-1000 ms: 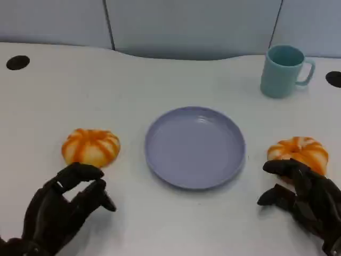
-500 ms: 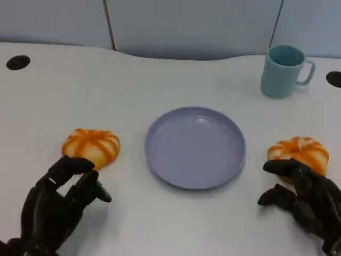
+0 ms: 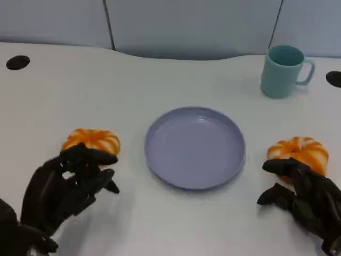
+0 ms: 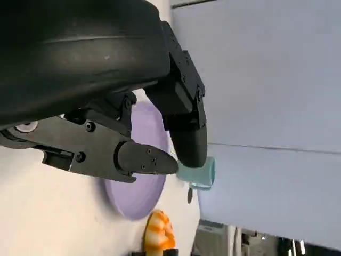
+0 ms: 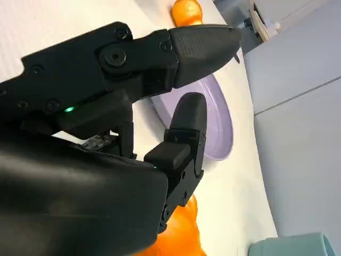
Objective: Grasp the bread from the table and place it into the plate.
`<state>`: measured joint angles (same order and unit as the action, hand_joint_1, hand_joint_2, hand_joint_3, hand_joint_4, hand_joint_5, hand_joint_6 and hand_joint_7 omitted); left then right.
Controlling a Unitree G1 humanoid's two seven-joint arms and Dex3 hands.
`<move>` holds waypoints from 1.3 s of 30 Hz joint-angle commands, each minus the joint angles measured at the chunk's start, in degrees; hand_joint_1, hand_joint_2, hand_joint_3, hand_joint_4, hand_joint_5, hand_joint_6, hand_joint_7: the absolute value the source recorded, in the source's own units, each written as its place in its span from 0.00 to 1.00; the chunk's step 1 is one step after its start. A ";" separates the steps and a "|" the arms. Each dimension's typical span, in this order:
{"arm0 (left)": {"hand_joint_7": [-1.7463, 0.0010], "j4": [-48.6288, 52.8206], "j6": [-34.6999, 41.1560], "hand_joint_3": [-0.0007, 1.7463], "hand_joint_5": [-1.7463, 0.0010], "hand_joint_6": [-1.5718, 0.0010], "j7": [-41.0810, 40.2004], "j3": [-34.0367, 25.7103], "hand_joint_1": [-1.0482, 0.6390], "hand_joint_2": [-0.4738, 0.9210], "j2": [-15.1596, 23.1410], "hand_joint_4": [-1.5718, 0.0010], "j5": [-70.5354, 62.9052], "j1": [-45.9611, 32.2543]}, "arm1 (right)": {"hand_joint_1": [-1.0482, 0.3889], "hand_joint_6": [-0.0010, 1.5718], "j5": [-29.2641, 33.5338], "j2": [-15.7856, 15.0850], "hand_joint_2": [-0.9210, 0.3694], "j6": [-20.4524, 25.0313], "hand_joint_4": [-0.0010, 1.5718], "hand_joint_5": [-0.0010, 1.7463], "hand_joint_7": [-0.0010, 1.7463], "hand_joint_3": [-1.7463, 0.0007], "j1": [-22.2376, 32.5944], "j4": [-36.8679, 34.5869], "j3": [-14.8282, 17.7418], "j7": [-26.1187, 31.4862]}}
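While the right hand sits low on the white bench, the left hand hovers open, fingers spread over the near edge of the left bread, apparently shaping a grasp. Right hand waits open just beside the right bread. Plate lies between them, bare, mug behind.

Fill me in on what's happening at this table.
A humanoid robot is set to put bread on the plate, which holds nothing yet. Its left hand is open, fingers reaching over the near edge of the left bread. Its right hand is open beside the right bread. Neither bread is lifted. A mug stands at the back right.
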<state>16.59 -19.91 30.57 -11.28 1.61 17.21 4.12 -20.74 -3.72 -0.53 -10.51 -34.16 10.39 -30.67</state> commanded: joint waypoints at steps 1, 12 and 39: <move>0.90 -1.22 -10.65 0.08 0.61 0.50 -6.85 0.64 0.44 1.00 6.22 0.53 -13.57 2.51 | 0.44 0.37 0.34 -0.31 0.00 0.16 0.39 0.78 0.56 0.85 0.10 -1.23 0.30 0.20; 1.00 -3.24 -15.68 0.05 0.91 0.71 -27.47 4.54 0.27 1.00 17.20 0.68 -44.24 7.54 | 0.44 0.36 0.09 -0.28 0.00 0.19 0.37 0.78 0.56 0.85 0.06 -1.49 0.38 -0.15; 1.00 15.65 7.05 0.01 1.00 0.94 -20.71 28.78 0.12 1.00 26.65 0.99 -62.18 28.36 | 0.45 0.36 -0.23 0.07 0.00 1.61 0.37 0.79 0.57 0.84 2.41 2.16 0.36 0.25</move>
<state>29.52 -12.82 11.37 16.13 27.90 -44.61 30.46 -21.09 -3.18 0.10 -9.51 -32.38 10.42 -31.07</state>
